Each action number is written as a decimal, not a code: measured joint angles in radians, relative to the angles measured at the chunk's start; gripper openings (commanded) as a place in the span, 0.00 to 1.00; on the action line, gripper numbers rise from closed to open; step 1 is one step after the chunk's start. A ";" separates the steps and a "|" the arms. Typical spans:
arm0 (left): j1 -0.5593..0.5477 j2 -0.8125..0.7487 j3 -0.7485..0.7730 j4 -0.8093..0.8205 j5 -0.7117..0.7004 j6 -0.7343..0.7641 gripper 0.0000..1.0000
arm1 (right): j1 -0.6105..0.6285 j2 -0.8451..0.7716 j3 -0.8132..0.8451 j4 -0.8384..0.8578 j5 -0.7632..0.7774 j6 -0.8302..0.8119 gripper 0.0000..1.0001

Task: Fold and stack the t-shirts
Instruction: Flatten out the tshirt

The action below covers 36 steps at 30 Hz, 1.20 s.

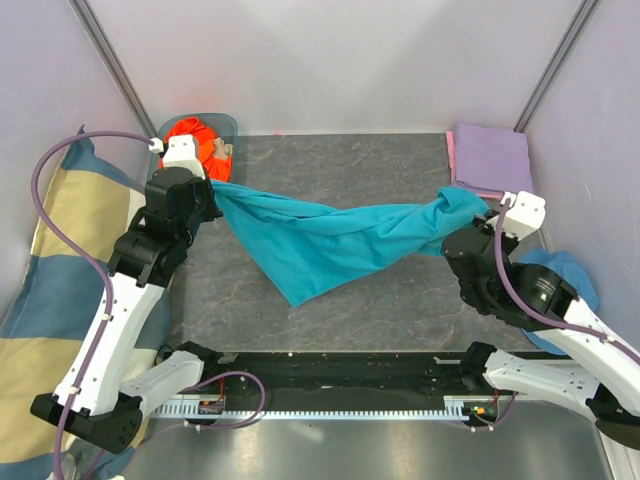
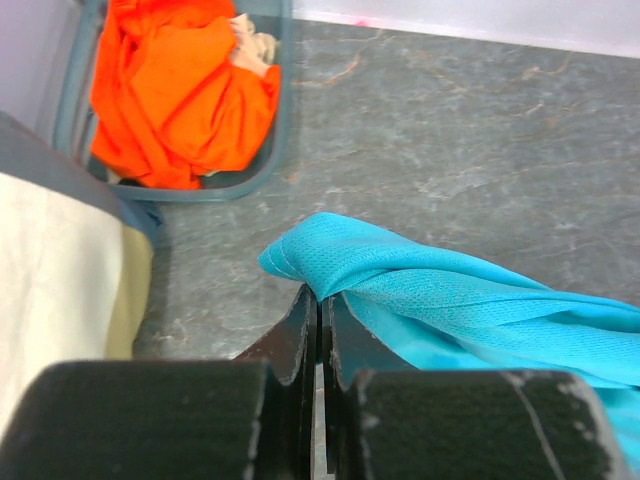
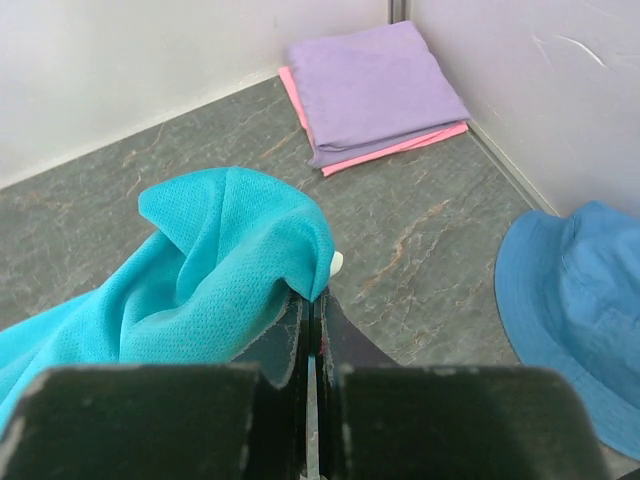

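— How far along are they with the shirts?
— Partway, I'd say. In the far right corner the lavender t-shirt (image 1: 490,157) lies folded flat on the pink t-shirt (image 3: 395,150), with only the pink edge peeking out. That looks like two done and stacked.
— And the teal one?
— The teal t-shirt (image 1: 320,245) is the one in hand. It's strung across the middle of the worktop (image 1: 350,165) between the two arms, with a loose corner drooping toward the near side. It's bunched and twisted, with no fold in it yet.
— Are they actually holding it?
— Yes. The left pincer (image 2: 321,300) is pressed together on the cloth's left end. The right pincer (image 3: 312,300) nips the right end, and the fabric bulges above its tight fingers.
— Anything left after that?
— The orange t-shirt (image 1: 192,138), crumpled in the tub (image 2: 283,100) at the far left corner and untouched by the look of it. So I reckon teal needs spreading, folding and laying on the stack, then orange the same.
— The blue hat (image 1: 572,272) and checked pillow (image 1: 70,210)?
— They're just lying at the sides, no part of the job.
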 measured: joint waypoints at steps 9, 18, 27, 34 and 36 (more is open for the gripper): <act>0.055 0.000 0.001 -0.021 0.000 0.037 0.02 | 0.000 -0.068 0.000 -0.068 0.026 0.045 0.00; 0.066 0.000 0.002 -0.034 -0.001 0.054 0.02 | 0.000 -0.078 0.005 -0.101 0.011 0.067 0.00; 0.072 0.055 0.002 -0.037 0.007 0.063 0.02 | 0.000 -0.041 -0.023 -0.111 -0.049 0.116 0.00; 0.076 0.350 -0.004 0.095 0.027 0.041 0.02 | 0.000 0.127 -0.111 -0.082 -0.080 0.158 0.00; 0.076 0.436 -0.002 0.132 0.031 0.026 0.02 | 0.000 0.167 -0.131 -0.066 -0.082 0.166 0.00</act>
